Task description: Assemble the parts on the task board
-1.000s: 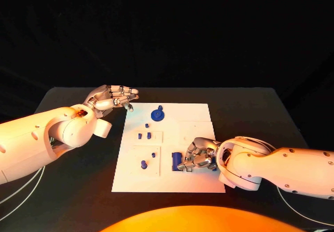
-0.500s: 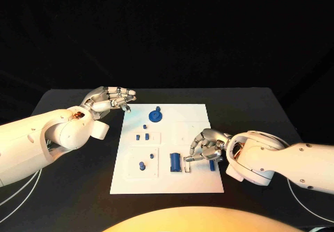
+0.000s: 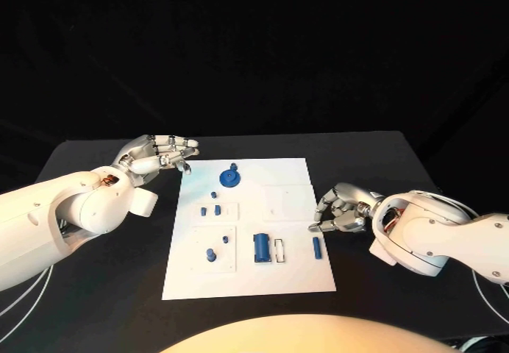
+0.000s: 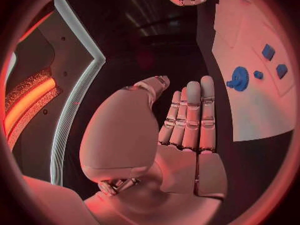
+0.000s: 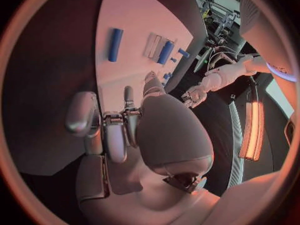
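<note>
1. Right hand [image 3: 341, 213] hovers at the right edge of the task board [image 3: 292, 273], fingers curled inward with nothing between them; a thin blue bar [image 3: 316, 247] lies flat on the board just below it.
2. Left hand [image 3: 159, 151] sits off the board's far-left corner over the black table [image 3: 95, 309], fingers loosely curled and held together, gripping nothing; the left wrist view shows the fingers [image 4: 195, 116] lying side by side, fairly straight.
3. Other parts on the board: a blue gear [image 3: 230, 176] near the far edge, small blue pegs [image 3: 210, 210] in the left middle, another small piece [image 3: 211, 255] lower left, and a blue cylinder [image 3: 261, 248] beside a white slot [image 3: 280, 251].
4. The step in hand seems to be fetching the next part, most likely the bar or the cylinder, though which one is a guess.
5. To do it well, the right hand should spread its fingers before lowering, come straight down over the part, and pinch across its narrow sides so it stays level.
6. Lying flat on a smooth plate, the bar may skid away if the fingertips touch unevenly.
7. Right forearm comes in low from the right with the palm facing the board; the left arm lies bent across the table's left side.
</note>
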`<state>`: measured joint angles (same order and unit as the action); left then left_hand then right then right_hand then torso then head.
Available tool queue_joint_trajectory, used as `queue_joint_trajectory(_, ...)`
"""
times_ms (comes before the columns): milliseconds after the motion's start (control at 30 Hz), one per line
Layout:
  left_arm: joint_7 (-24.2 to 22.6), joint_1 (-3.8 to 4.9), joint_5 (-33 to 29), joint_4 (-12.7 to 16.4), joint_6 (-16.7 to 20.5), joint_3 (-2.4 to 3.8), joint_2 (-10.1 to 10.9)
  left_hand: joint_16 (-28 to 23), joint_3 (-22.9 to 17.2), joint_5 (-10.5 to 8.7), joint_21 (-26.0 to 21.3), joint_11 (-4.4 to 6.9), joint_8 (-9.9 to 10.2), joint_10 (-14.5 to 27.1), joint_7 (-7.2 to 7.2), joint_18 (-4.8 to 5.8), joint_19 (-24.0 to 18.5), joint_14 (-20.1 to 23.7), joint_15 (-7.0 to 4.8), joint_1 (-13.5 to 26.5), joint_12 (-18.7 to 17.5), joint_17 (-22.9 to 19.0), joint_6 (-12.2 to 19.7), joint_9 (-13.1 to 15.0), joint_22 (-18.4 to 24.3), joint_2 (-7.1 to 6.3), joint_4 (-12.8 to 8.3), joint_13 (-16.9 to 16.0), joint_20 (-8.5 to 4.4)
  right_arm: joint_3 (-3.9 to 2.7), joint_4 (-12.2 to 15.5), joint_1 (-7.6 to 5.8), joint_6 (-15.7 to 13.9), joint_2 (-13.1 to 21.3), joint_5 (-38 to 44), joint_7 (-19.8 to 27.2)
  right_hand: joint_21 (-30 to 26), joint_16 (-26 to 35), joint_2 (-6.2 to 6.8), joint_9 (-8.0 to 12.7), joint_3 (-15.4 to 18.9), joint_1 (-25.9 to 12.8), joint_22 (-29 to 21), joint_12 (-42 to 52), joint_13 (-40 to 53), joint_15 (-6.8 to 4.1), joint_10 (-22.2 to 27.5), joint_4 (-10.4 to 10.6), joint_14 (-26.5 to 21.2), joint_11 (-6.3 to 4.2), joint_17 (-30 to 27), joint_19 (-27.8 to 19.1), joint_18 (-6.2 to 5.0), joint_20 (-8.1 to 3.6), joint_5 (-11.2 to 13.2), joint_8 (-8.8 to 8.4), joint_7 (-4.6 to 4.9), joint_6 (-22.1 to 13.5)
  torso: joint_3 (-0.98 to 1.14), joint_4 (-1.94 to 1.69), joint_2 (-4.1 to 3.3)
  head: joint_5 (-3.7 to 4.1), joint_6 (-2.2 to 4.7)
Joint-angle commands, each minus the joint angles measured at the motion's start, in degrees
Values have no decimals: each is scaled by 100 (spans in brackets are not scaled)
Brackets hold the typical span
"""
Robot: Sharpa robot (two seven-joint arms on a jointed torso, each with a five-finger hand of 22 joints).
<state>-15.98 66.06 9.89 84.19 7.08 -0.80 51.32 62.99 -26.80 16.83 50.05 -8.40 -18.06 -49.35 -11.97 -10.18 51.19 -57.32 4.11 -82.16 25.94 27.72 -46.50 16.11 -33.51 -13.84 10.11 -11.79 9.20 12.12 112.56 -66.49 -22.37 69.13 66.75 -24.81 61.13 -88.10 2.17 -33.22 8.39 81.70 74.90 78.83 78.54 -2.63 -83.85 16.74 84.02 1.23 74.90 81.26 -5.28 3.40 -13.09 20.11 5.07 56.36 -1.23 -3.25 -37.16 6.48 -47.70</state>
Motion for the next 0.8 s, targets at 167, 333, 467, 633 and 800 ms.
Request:
queue_joint_trajectory(167, -63, 0, -3, 12, -87, 4, -6, 10, 12, 19, -36, 2, -15, 27, 12, -32, -12, 46, 3, -4, 20, 0, 39, -8, 5, 60, 19, 9, 34, 17, 108, 139, 250, 114, 822, -464, 64, 9, 94, -19, -109, -217, 311, 69, 337, -97, -45, 6, 477, -132, 914, 59, 18, -62, 16, 96, -92, 225, 6, -7, -13, 24, -7)
queue_joint_trajectory(333, -60, 0, -3, 10, -88, 4, -9, 10, 12, 19, -36, 2, -15, 27, 12, -32, -12, 46, 3, -4, 20, 0, 39, -8, 5, 60, 19, 9, 34, 23, 118, 223, 402, 105, 987, -635, 92, 4, 153, -23, -172, -458, 333, 79, 341, -121, -62, 14, 482, -156, 932, 76, 27, -89, 15, 105, -116, 279, 2, -8, -12, 24, -17)
queue_joint_trajectory(467, -59, 0, -3, 9, -89, 4, -8, 10, 12, 19, -36, 2, -15, 27, 12, -32, -12, 46, 3, -4, 20, 0, 39, -8, 5, 60, 19, 9, 34, 28, 87, 305, 481, 58, 1066, -720, 99, 1, 181, -19, -222, -572, 343, 78, 339, -126, -66, 14, 484, -160, 942, 82, 29, -97, 14, 98, -120, 288, 1, -9, -15, 18, -23)
queue_joint_trajectory(633, -57, 0, -2, 9, -89, 3, -3, 10, 12, 19, -36, 2, -15, 27, 12, -32, -12, 46, 3, -4, 20, 0, 39, -8, 5, 60, 19, 9, 34, 31, 27, 412, 495, -43, 1121, -783, 80, 0, 200, -4, -278, -695, 341, 70, 332, -126, -66, 16, 485, -156, 947, 82, 28, -100, 14, 73, -114, 277, 2, -9, -14, 8, -13)
queue_joint_trajectory(800, -56, -1, -2, 8, -95, 3, 0, 10, 12, 19, -36, 2, -15, 27, 12, -32, -12, 46, 3, -4, 20, 0, 39, -8, 5, 60, 19, 9, 34, 32, -50, 481, 469, -146, 1192, -829, 64, 3, 199, 9, -319, -764, 339, 73, 335, -123, -70, 17, 484, -152, 939, 80, 26, -99, 12, 54, -109, 266, 3, -10, -14, -6, -11)
